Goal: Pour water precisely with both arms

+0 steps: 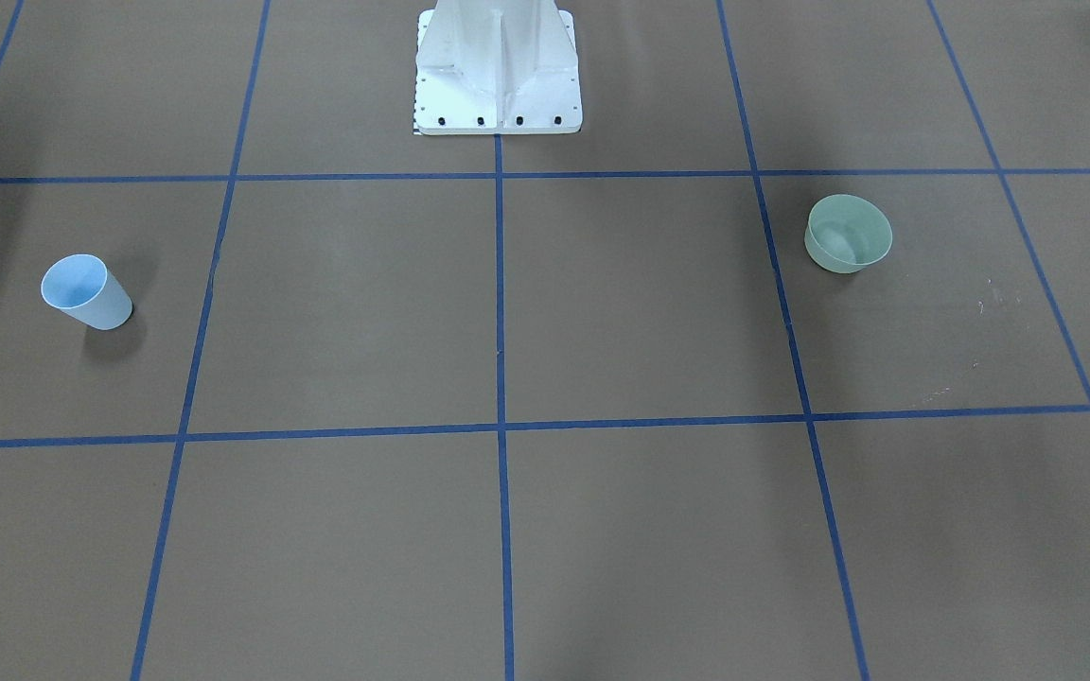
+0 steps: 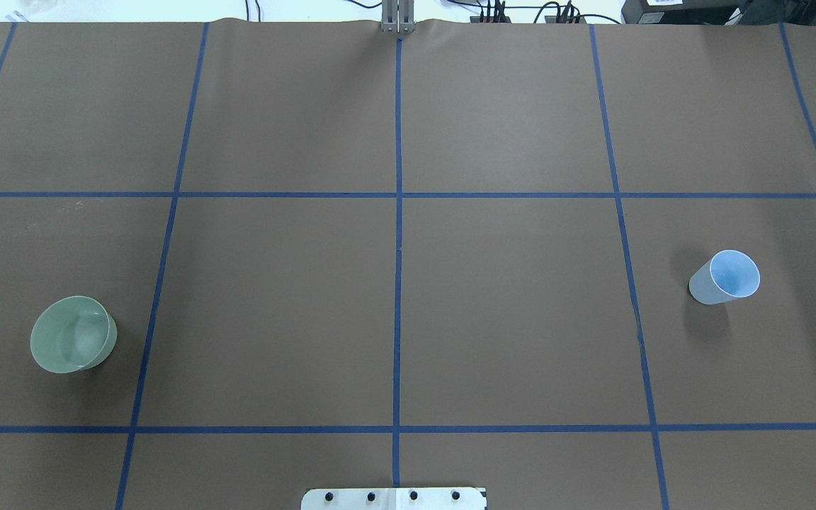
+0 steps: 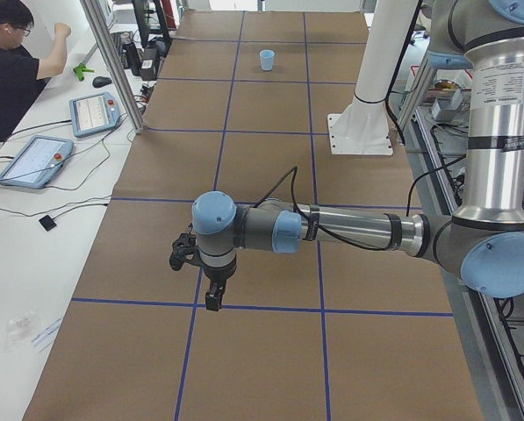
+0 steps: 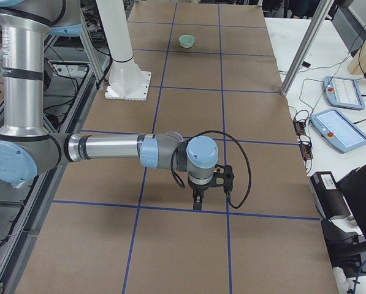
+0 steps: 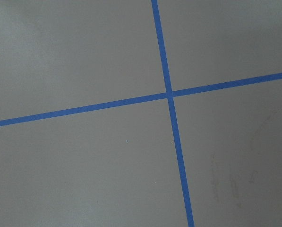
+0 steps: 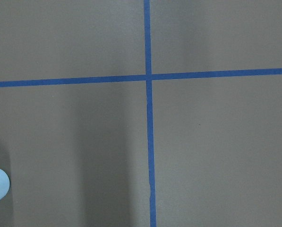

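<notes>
Seeing left hand [image 3: 212, 303] and right hand [image 4: 197, 206] hanging over the table [image 2: 507, 312], can't tell open or clenched, water [image 2: 78, 338] maybe sitting in the green bowl [image 2: 71, 334], well apart from the blue cup [image 2: 725, 278], risking spills through off-centre grabbing or fast tipping.

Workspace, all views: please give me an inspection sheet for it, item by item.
Surface: brown mat with blue tape grid.
Job's things: blue cup upright on robot's right; green bowl on its left; contents too faint to tell.
Clutter: nothing seen.
End effectors: left end effector and right end effector hang above the mat, empty; open or shut cannot be told.
Cables: black cable loops at right wrist.
Surroundings: person, tablets on side benches.
</notes>
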Robot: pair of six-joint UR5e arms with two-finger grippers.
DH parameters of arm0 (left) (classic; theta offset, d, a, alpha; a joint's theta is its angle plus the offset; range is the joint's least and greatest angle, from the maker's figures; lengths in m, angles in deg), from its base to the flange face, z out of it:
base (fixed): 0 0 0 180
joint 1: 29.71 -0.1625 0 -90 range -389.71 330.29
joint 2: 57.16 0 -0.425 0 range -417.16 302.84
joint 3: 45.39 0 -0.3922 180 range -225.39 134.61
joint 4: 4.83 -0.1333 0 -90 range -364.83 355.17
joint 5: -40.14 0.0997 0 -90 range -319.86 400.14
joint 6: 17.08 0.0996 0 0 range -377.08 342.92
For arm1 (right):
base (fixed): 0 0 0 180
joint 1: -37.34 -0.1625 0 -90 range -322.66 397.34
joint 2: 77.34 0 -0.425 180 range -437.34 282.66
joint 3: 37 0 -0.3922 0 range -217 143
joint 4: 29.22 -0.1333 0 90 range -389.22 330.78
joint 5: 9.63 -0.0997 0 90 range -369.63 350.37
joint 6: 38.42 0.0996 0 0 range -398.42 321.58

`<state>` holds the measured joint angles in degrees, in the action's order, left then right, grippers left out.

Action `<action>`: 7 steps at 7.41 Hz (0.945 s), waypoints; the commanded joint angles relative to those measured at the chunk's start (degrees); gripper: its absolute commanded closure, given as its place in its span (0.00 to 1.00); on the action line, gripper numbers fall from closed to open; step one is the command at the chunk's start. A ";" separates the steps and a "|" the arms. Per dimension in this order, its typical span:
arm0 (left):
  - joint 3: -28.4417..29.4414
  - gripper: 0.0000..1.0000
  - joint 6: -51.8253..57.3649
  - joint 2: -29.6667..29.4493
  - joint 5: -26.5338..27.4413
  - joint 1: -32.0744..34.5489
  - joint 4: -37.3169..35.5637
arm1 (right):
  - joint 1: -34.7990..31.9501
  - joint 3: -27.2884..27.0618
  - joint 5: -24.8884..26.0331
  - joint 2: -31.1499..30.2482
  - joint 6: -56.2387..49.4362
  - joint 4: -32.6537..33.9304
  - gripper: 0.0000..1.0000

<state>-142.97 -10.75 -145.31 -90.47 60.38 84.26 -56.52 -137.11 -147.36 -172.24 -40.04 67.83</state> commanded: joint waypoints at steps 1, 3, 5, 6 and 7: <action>-1.56 0.00 -0.09 -0.09 0.00 -0.52 0.03 | 0.00 -0.26 0.01 0.15 -0.05 0.07 0.01; -4.79 0.00 -0.61 -0.43 -0.09 -0.88 0.38 | 0.00 -0.35 0.01 0.41 0.04 0.07 0.01; -7.53 0.00 -5.75 -0.61 -6.36 -5.06 0.12 | 0.00 -0.53 -0.08 0.41 0.04 0.07 0.01; -9.62 0.00 -19.90 -0.53 -8.15 -9.71 2.81 | 0.00 -0.53 0.00 0.50 -0.05 0.07 0.01; -10.43 0.00 -31.96 0.34 -6.78 -14.80 9.98 | 0.00 -0.53 0.01 0.50 -0.05 0.07 0.01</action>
<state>-151.80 -27.95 -145.63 -96.83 51.59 87.93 -56.52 -137.61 -147.38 -171.78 -40.06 67.89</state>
